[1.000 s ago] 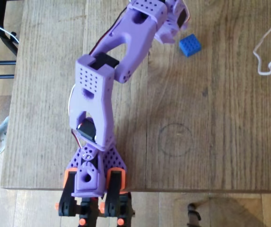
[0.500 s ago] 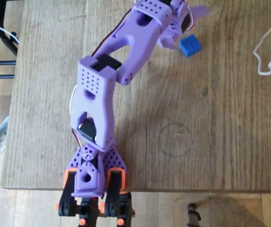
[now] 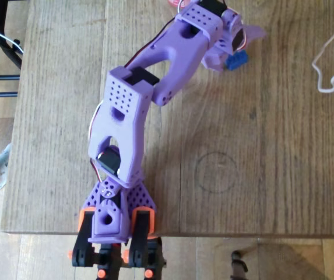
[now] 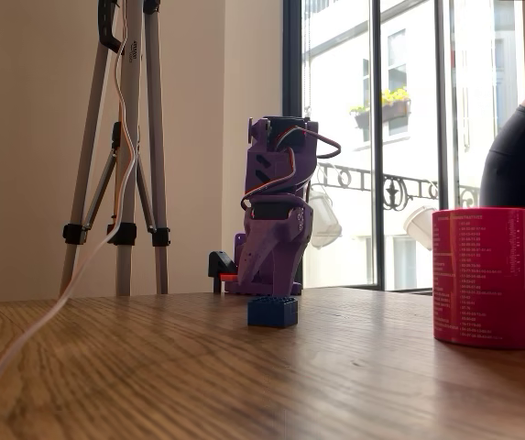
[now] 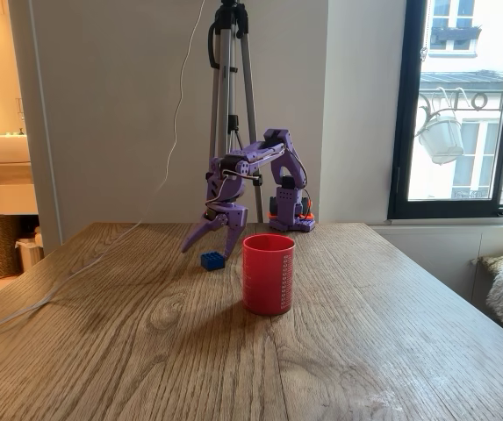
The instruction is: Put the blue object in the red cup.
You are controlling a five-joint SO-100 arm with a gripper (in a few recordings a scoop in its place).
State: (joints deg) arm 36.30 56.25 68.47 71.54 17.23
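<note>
the blue object [image 5: 212, 260] is seen flat on the worktop [image 5: 146, 333], studs up, square. the fingers [image 5: 200, 237] are spread wide astride it, nothing gripped.

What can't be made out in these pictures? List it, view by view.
- Overhead view: the red cup is cut off by the top edge, leaving a sliver beside the arm.
- Overhead view: the claw covers part of the blue brick, so contact cannot be told.
- A fixed view: the print on the red cup is too small to read.
- Both fixed views: the cup's own wall hides its inside.
</note>
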